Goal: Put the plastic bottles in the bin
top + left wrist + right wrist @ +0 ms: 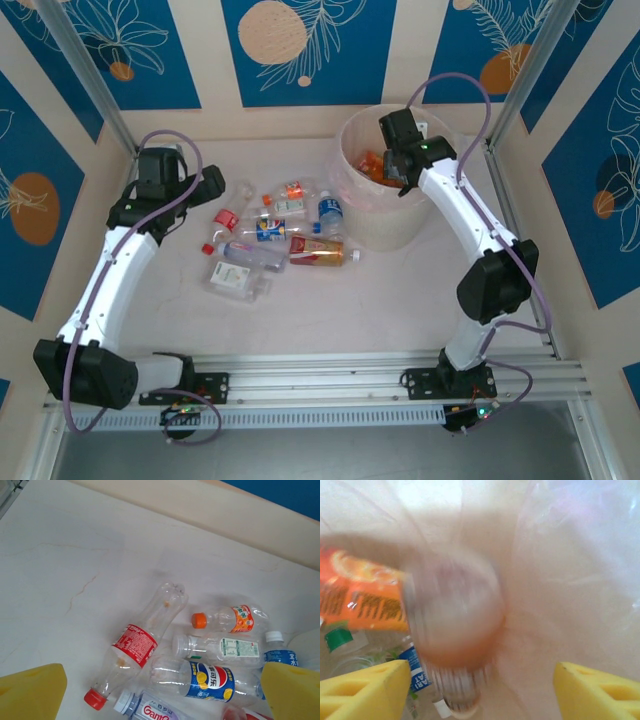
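Several plastic bottles [280, 235] lie in a loose cluster on the table left of the bin [395, 228]. My left gripper [213, 187] hovers open just left of them; in its wrist view the gripper [162, 690] stands over a red-labelled bottle [135, 642], a blue-labelled one [210, 680] and an orange-capped one [227, 619]. My right gripper [398, 170] is over the bin's mouth, open [480, 690], touching nothing. Below it a clear bottle [452, 620] is motion-blurred inside the bin, above an orange-labelled bottle [360, 600] and a blue-labelled one [415, 672].
The bin's translucent liner [570, 555] drapes its inner wall. A cream wall edge [210, 515] runs behind the bottle cluster. Metal frame posts [90, 75] stand at the back corners, and a rail [330, 375] crosses the near edge.
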Robot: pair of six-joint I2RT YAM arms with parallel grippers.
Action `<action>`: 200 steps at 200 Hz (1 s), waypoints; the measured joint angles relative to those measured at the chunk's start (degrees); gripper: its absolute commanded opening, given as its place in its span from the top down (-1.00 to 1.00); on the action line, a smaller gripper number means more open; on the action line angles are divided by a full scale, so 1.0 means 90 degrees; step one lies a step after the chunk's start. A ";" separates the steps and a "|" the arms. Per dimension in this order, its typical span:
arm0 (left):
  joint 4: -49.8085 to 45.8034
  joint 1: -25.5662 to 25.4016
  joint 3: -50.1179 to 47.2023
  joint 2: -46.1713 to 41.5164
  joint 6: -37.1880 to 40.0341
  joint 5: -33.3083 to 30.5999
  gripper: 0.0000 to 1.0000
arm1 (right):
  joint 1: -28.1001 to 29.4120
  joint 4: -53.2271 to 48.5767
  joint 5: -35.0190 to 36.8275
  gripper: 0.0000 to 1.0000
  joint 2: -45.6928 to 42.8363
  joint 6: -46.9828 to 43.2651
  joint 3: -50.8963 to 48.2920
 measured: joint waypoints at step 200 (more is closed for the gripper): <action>-0.1712 0.0044 0.0877 0.2327 0.2271 0.0000 -0.76 | 0.1027 0.0784 -0.1192 -0.99 -0.2259 -0.0211 -0.0532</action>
